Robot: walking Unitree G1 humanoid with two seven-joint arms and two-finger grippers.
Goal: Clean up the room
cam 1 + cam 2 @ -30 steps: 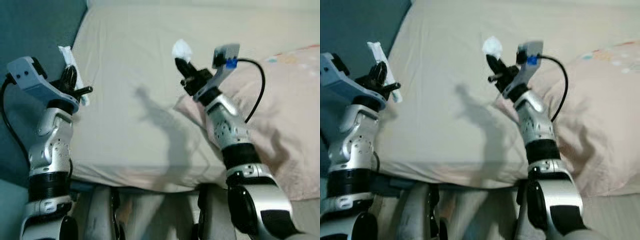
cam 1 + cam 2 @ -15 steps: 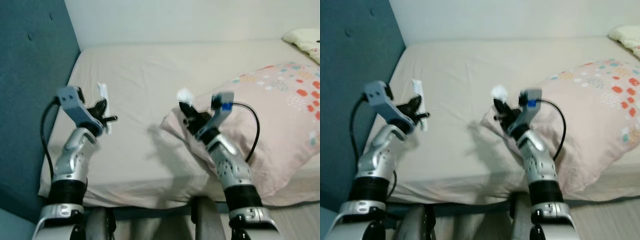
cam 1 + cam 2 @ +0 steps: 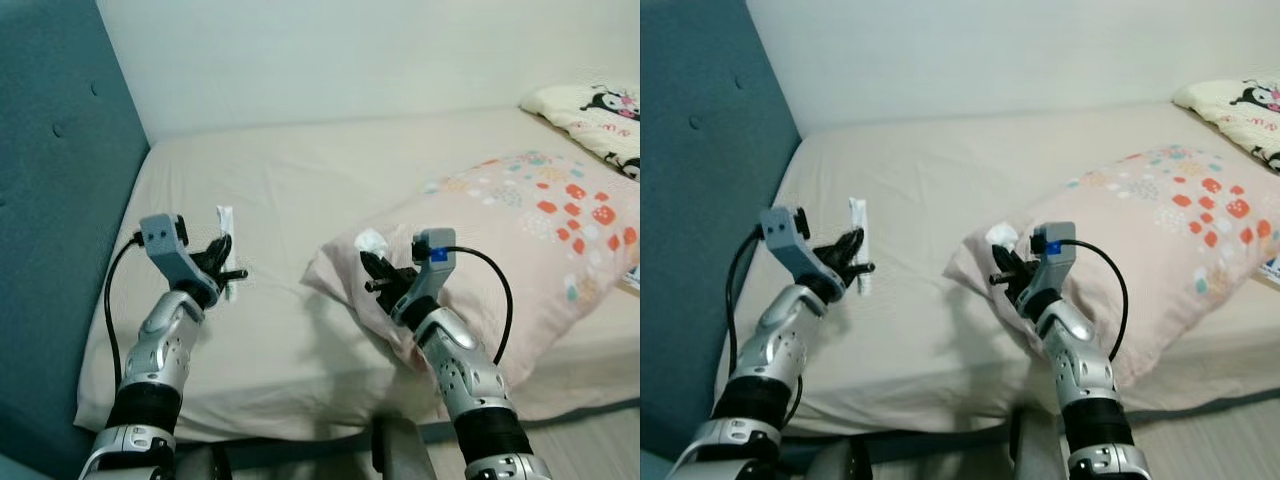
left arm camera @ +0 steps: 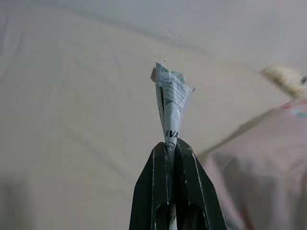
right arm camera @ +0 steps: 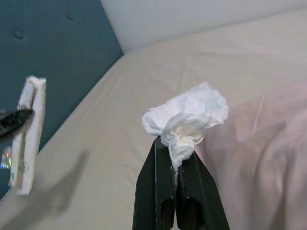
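While both arms are raised over the near edge of the bed point(image 3: 300, 180), I see each one carrying a piece of rubbish. My left gripper point(image 3: 224, 262) is above the near left part of the mattress, close to the blue headboard point(image 3: 50, 200); its black fingers point(image 4: 160, 191) are pinched tight around the middle of a crumpled printed wrapper point(image 4: 169, 108), which sticks out both ways from the tips. My right gripper point(image 3: 376, 276) hangs over the near left corner of the pink patterned pillow point(image 3: 520, 220), jaws closed hard on a wad of white tissue point(image 5: 188, 120) that bulges out above the fingertips. The pillow lies along the right side of the bed, and a second, cream pillow with a cartoon print point(image 3: 590, 105) sits at the far right corner. Neither scrap touches the sheet.
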